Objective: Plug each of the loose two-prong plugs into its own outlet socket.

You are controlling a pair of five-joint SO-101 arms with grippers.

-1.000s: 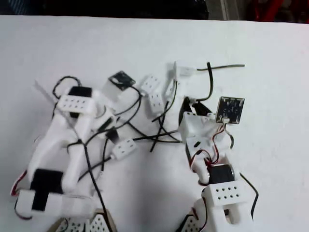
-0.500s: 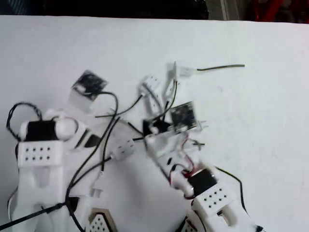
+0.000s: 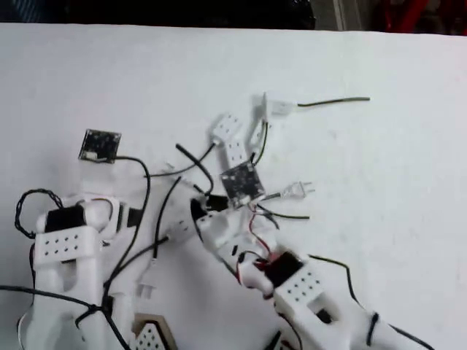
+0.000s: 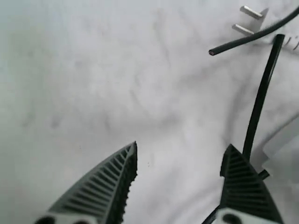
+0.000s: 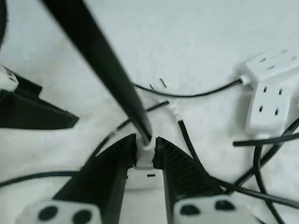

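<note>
1. Toward the table's front-left corner, the left gripper hangs over bare table, fingers wide apart, nothing between them; a plug's two prongs lie just past a black cord.
2. Close to the front edge, a loose two-prong plug lies flat.
3. Midway between left and right edges, the right gripper is clamped on a white cord-end piece. Plug or socket, I can't tell.
4. Just behind it, toward the far edge, two outlet sockets lie side by side, holes up.
5. Further right, a second loose plug, prongs pointing at the right edge, apart from the sockets.
</note>
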